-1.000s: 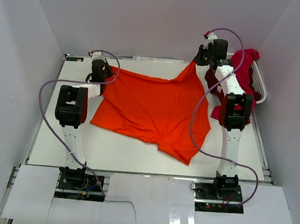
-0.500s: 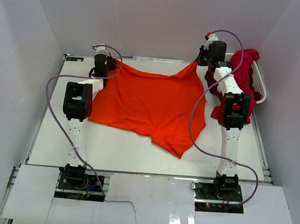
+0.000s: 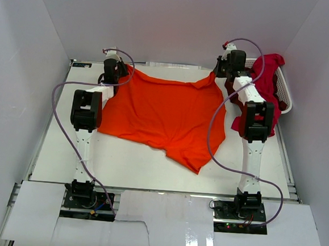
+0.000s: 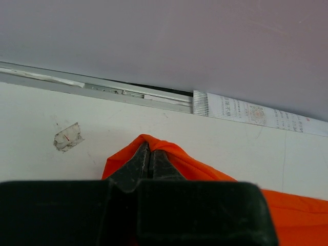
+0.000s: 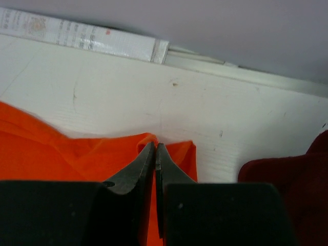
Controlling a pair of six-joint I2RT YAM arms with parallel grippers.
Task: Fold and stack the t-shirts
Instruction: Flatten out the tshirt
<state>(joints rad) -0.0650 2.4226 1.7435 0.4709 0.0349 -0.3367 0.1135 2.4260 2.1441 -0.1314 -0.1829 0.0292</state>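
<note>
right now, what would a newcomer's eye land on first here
The bright orange t-shirt spread across the middle of the white table, pinched at its two far corners by the left hand and the right hand. Next, the crimson and maroon shirts piled in and around the white basket at the far right.

Basket beside right pincer; wall ahead.

Robotics laboratory test cell. Plain white walls enclose a white table on three sides. Two robot arms, the left arm and the right arm, are bolted at the bottom of the top view, each trailing a loose purple cable. An aluminium rail and a printed strip cross the upper half of the left wrist view.
</note>
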